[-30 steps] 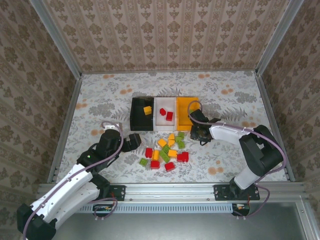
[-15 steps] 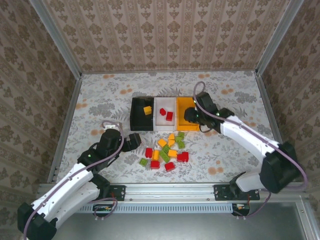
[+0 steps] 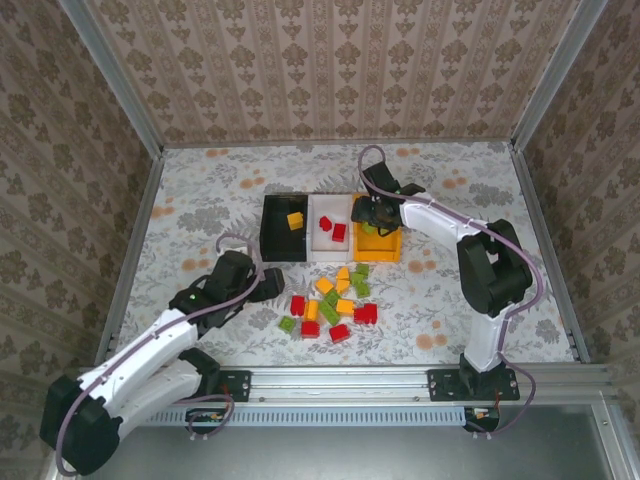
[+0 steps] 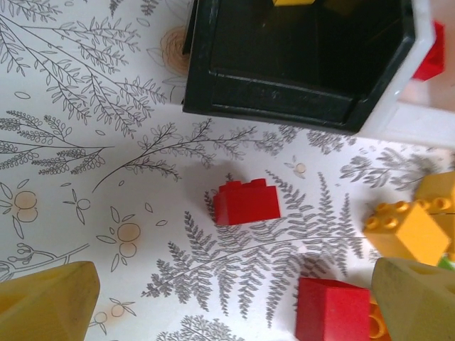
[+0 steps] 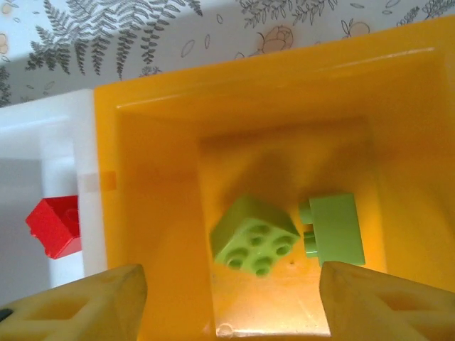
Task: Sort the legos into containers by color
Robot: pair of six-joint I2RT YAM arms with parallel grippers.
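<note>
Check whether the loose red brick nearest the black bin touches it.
Apart. The left wrist view shows patterned tabletop between the red brick and the black bin.

White tabletop printed with grey ferns, leafy branches and small orange fruit, print sharp in the left wrist view. Three walls in beige damask-stripe wallpaper. Grey metal corner posts, silver slotted rail along near edge.

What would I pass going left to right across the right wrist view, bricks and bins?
red lego in the white bin → left wall of the orange-yellow bin → green lego with studs showing → second green lego
</note>
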